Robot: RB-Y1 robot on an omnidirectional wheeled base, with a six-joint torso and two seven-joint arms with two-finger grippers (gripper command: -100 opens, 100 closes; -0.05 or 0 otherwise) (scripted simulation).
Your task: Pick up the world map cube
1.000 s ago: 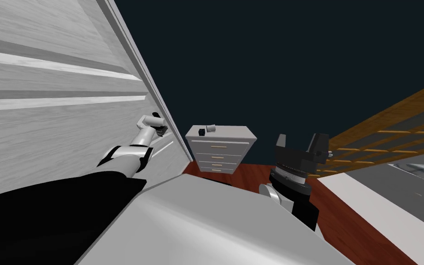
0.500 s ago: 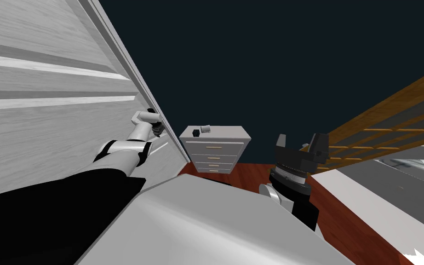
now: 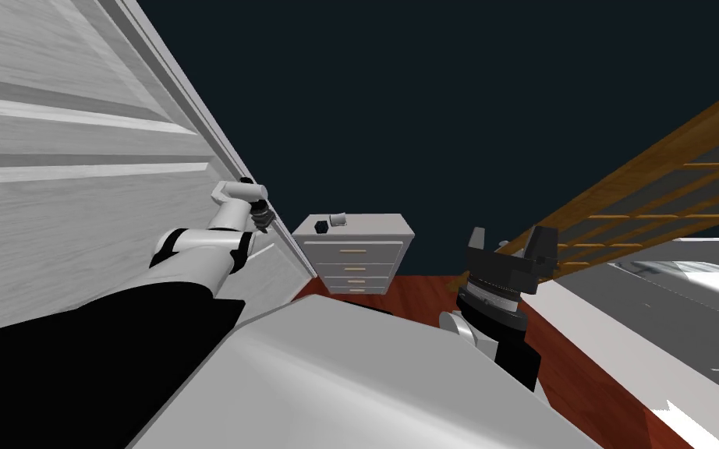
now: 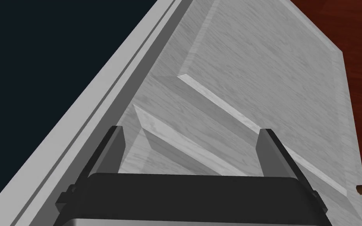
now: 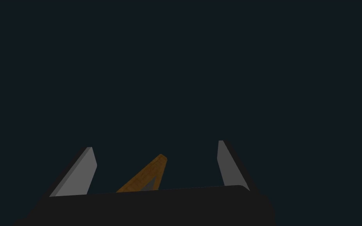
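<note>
The world map cube (image 3: 320, 227) is a small dark block on top of a white chest of drawers (image 3: 352, 257), far ahead across the floor. A small white cylinder (image 3: 338, 220) lies beside it. My left gripper (image 3: 261, 216) is held out against the edge of a white panelled door (image 3: 77, 195). In the left wrist view it (image 4: 192, 135) stands open, facing the door's panels (image 4: 255, 78), with nothing between its fingers. My right gripper (image 3: 510, 242) hangs open and empty near my chest, well short of the drawers. The right wrist view (image 5: 156, 147) shows it facing the dark wall.
The door and its frame (image 3: 194, 109) run along my left. A wooden slatted frame (image 3: 662, 195) and a white and grey bed (image 3: 662, 327) lie on the right. Red-brown floor (image 3: 420, 288) leads to the drawers. A dark wall (image 3: 444, 101) stands behind them.
The whole head view has slid left, so I have turned or moved. The drawers sit further left in the picture. My left hand stays at the door's edge, a little higher.
</note>
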